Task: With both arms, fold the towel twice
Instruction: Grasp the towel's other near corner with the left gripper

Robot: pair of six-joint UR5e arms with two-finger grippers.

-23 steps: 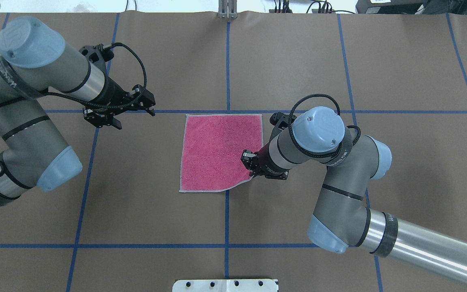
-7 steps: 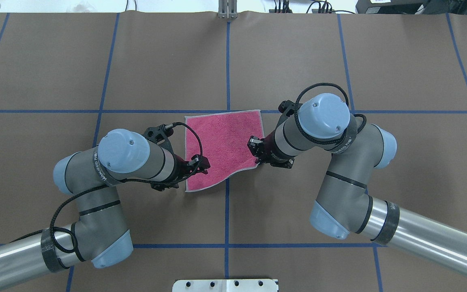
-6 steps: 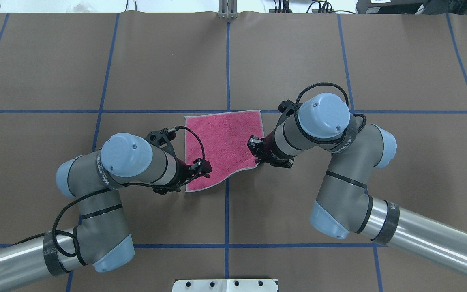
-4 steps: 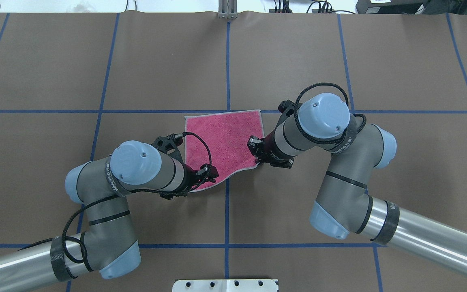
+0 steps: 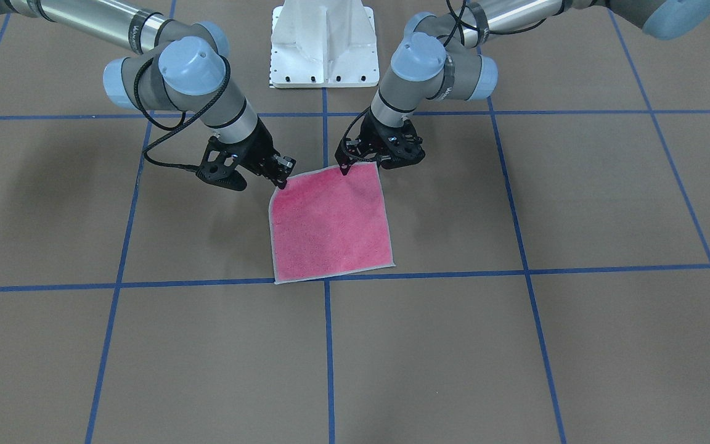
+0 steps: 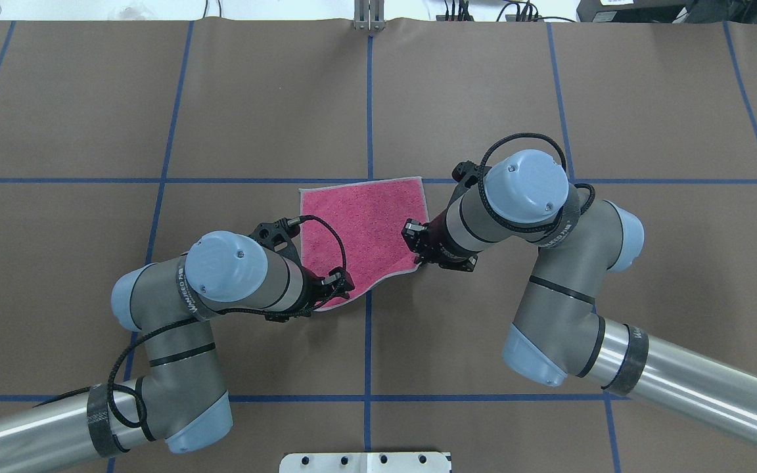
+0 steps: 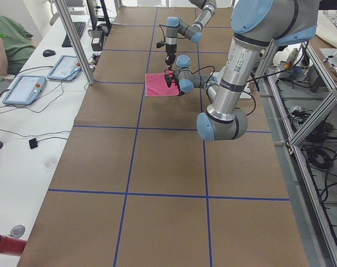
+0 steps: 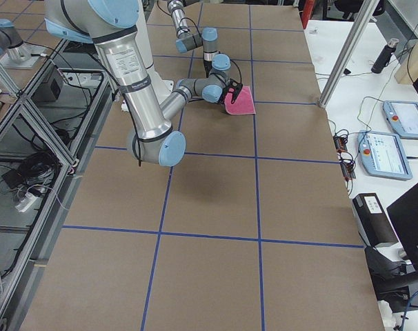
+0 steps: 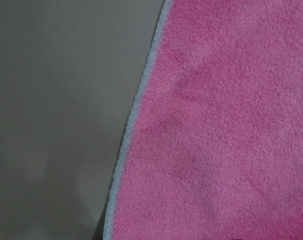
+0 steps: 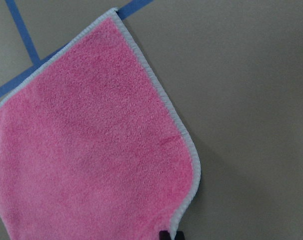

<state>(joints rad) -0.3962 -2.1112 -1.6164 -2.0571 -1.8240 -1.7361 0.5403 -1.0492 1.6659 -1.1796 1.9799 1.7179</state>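
Terry cloth, pink face up, light grey edging (image 9: 131, 120): the towel (image 6: 368, 226). It lies on the brown-covered table (image 6: 483, 98) and spreads from both end effectors away from the robot. The edge farthest from them lies flat along a blue tape line (image 6: 253, 180).

Left end effector (image 6: 345, 287), black, two-finger, on the left arm (image 6: 234, 282). It is tip-down at the towel's near corner on its own side and touches the cloth. It is open, not clenched. Its wrist view shows only pink pile and edging close up, with bare table beside them.

Right end effector (image 6: 418, 259), black, two-finger, on the right arm (image 6: 523, 197). It is clenched on the other near corner of the towel. That corner is drawn in and raised slightly off the table, with its hem curled. A dark fingertip (image 10: 170, 235) sits at the hem in the wrist view.

Towel edge between the two end effectors: not straight, running in a shallow wave from one to the other.

White pedestal base (image 5: 323, 43): behind both end effectors and well apart from the towel.

Person (image 7: 7, 39): seated at a white side table (image 7: 18, 167), far from both end effectors.
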